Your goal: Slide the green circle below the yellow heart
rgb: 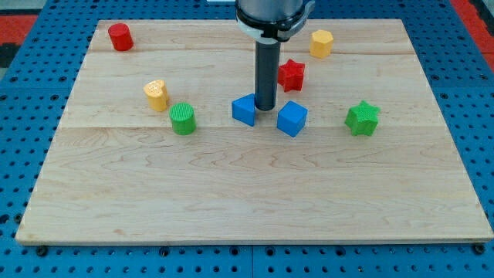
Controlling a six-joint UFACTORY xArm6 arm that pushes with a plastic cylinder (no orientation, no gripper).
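Observation:
The green circle [183, 119] stands on the wooden board [247, 193] left of centre. The yellow heart [157, 94] is just up and to the left of it, almost touching. My tip [265, 107] is down on the board near the middle, to the right of the green circle. It sits between two blue blocks, right beside the left one [244, 110] and a little left of the blue cube [292, 118].
A red star [291, 75] lies just right of the rod. A yellow hexagon [321, 43] is at the top right, a green star [362, 118] at the right, and a red cylinder [120, 37] at the top left corner.

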